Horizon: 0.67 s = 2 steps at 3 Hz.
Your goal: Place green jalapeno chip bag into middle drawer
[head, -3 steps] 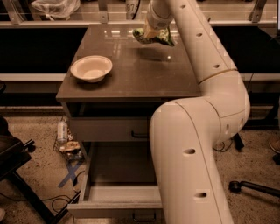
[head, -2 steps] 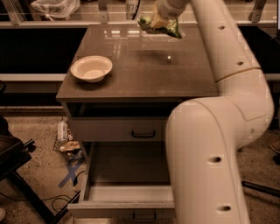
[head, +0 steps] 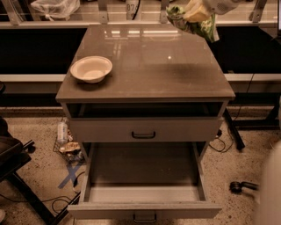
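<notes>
Gripper: the gripper [head: 193, 14] is hanging at the top right of the view, over the rear right corner of the cabinet top [head: 149, 66]. It is not touching the surface.
Jaws: they are closed on the green jalapeno chip bag [head: 207, 27], with the pale fingers [head: 196, 9] pressing into the foil. How wide the gap is cannot be told, since the bag is covering it.
Bag: it is being held clear of the top. Shiny green foil is sticking out on both sides of the jaws, a small crumpled part to the left and a larger part drooping below and to the right.
Arm: a pale piece of the arm [head: 221, 4] is leaving the frame just above and right of the jaws. A blurred pale bulk [head: 270, 189] is filling the lower right edge, well below them.
Middle drawer: the middle drawer [head: 88, 171] is standing pulled out, far below the jaws and nearer the camera. Its flat tray is showing bare, and its bar handle [head: 145, 217] is at the bottom edge.
Upper drawer front: the upper drawer front [head: 101, 130] is sitting shut between the jaws' level and the tray, with its dark handle [head: 143, 135] at the centre.
Bowl: the bowl [head: 91, 69] is resting upright on the top, well left of and below the jaws.
Floor: a bottle [head: 63, 131] and a blue tape cross [head: 70, 174] are lying far down and left of the jaws, beside the cabinet.
Background: a clear plastic bag [head: 55, 6] is sitting at jaw height, far to the left.
</notes>
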Available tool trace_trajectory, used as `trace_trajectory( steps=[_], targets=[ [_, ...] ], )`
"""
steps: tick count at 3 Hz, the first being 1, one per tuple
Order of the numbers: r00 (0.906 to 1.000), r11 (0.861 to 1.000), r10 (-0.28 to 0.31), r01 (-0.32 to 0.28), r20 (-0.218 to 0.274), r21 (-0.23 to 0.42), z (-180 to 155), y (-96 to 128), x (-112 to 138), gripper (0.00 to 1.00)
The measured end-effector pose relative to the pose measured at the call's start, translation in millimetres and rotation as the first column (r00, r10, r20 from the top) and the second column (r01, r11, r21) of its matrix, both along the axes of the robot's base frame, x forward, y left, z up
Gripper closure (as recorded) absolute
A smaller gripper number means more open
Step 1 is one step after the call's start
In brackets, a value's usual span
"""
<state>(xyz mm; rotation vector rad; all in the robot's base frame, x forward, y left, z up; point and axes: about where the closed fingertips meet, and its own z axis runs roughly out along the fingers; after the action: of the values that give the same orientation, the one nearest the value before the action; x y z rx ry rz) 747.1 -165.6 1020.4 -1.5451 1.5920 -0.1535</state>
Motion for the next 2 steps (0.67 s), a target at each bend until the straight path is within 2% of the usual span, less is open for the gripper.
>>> trace_trajectory(
  steps=[1, 2],
  targets=[
    [0.9977, 0.994, -0.062, 0.065, -0.028, 0.090, 6.0, -31.4, -54.6, 1.00],
    [0.9948, 0.979, -0.100, 0.094, 0.020, 0.178, 37.0, -26.5, -109.9, 1.00]
  ],
)
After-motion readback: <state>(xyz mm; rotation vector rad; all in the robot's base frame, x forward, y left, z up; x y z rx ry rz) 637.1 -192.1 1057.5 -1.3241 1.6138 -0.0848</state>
